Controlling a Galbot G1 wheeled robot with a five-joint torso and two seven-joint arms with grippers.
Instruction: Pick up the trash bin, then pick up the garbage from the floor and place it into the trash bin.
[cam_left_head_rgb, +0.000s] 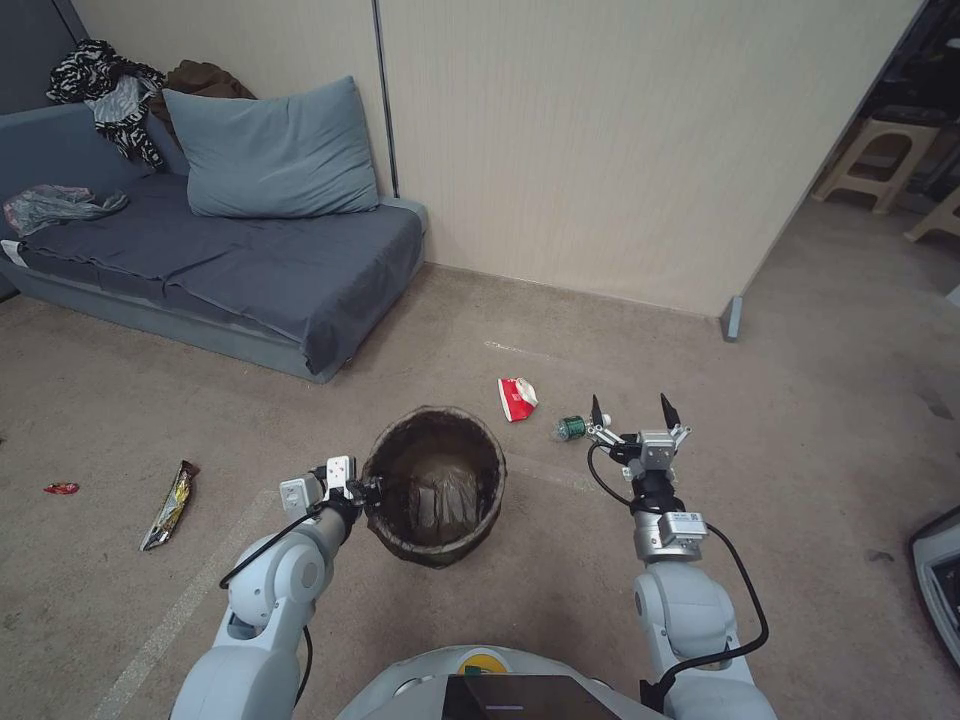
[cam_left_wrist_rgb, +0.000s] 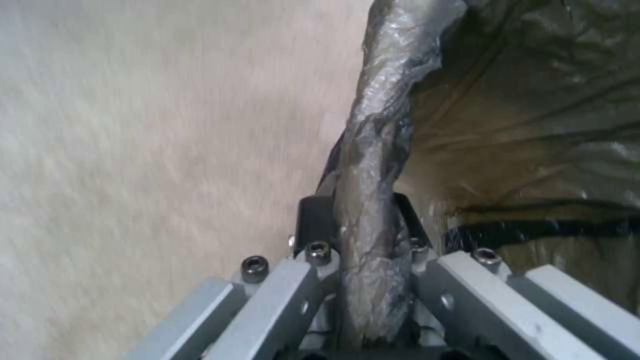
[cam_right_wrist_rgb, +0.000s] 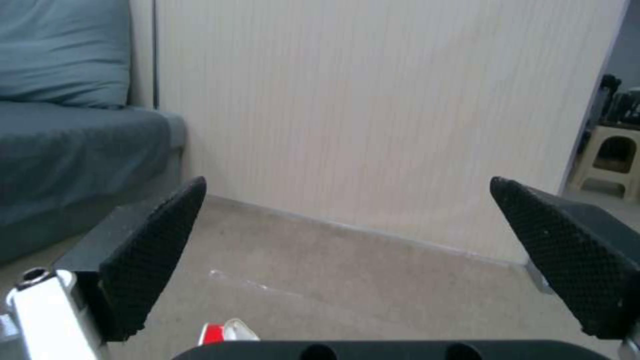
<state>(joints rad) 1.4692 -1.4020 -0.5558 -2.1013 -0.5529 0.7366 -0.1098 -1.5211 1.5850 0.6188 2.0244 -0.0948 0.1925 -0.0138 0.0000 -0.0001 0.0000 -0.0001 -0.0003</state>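
The trash bin (cam_left_head_rgb: 436, 486), round and lined with a dark brown bag, stands in front of me with its mouth open upward. My left gripper (cam_left_head_rgb: 372, 491) is shut on the bin's left rim; the left wrist view shows the bagged rim (cam_left_wrist_rgb: 373, 200) pinched between the fingers. My right gripper (cam_left_head_rgb: 634, 410) is held open in the air, right of the bin. On the floor past it lie garbage pieces: a crushed red-and-white paper cup (cam_left_head_rgb: 517, 398) and a clear bottle with a green label (cam_left_head_rgb: 569, 429). The cup (cam_right_wrist_rgb: 227, 332) peeks in low between the open pads.
More litter lies on the floor at left: a gold snack wrapper (cam_left_head_rgb: 170, 505) and a small red scrap (cam_left_head_rgb: 61, 488). A blue sofa (cam_left_head_rgb: 230, 260) with a pillow stands at back left, a beige wall (cam_left_head_rgb: 640, 140) behind, plastic stools (cam_left_head_rgb: 880, 150) at far right.
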